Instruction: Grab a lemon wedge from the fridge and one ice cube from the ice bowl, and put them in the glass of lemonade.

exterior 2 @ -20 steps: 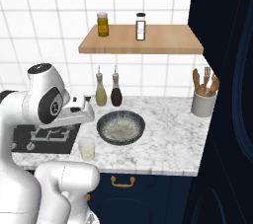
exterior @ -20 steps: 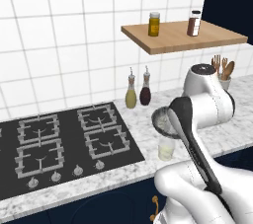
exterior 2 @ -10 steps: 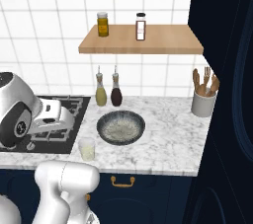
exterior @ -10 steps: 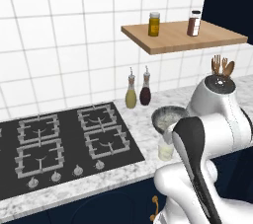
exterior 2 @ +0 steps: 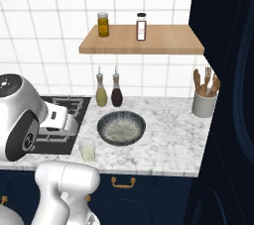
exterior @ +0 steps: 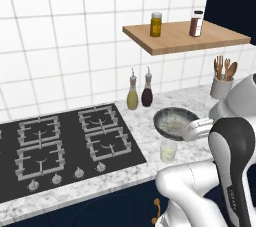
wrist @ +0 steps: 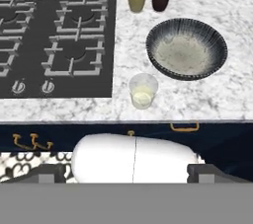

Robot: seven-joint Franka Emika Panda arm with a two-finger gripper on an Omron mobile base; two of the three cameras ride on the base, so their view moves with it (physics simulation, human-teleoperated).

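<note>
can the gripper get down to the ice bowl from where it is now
Probably yes. The gripper is open, in front of the counter and higher than it, looking down on the ice bowl. The glass of lemonade and two bottles stand nearby, beside the bowl and not touching it.

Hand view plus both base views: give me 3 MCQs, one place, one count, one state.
1. Where does the glass of lemonade stand?
A. on the wooden shelf
B. on the counter near its front edge, between the stove and the ice bowl
C. inside the ice bowl

2. How many jars stand on the wooden shelf?
A. two
B. four
C. none

3. How do the jaws of the gripper stand?
A. shut on the glass
B. shut on a bottle
C. wide open, nothing between them

Answers:
1 B: the hand view shows it on marble beside the stove, just in front of the ice bowl.
2 A: a yellow jar and a dark-capped jar.
3 C: the tips sit far apart at the bottom corners of the hand view.
</note>
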